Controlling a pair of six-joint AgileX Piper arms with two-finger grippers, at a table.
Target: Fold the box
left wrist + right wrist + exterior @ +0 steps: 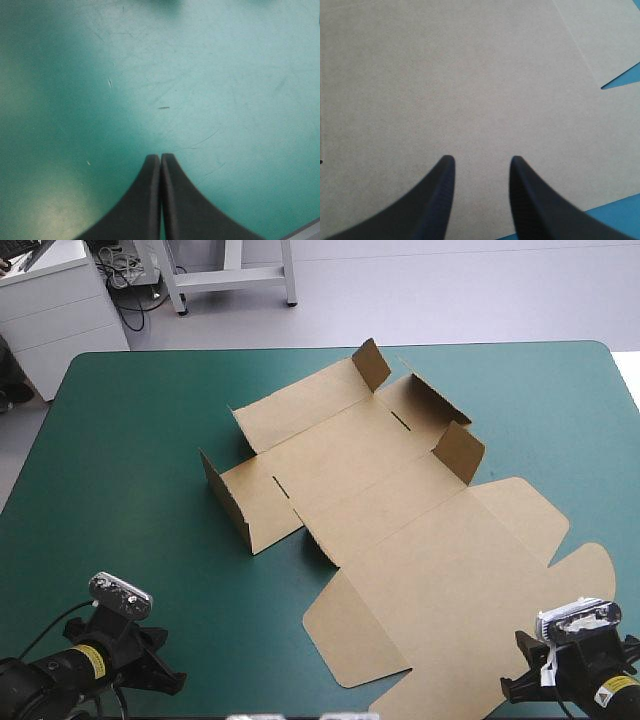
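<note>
Box lies directly under my right gripper, whose fingers stand apart above the flat lid panel near the table's near right corner. My left gripper is pressed together over bare teal-green cover; the sheet lies ahead and to its right, well apart. The long axis runs diagonally from near right toward far centre, where short flaps stand raised. I judge the right arm nearer; nothing obstructs either approach.

Teal-green table — brown box spread on it, few flaps raised.
</note>
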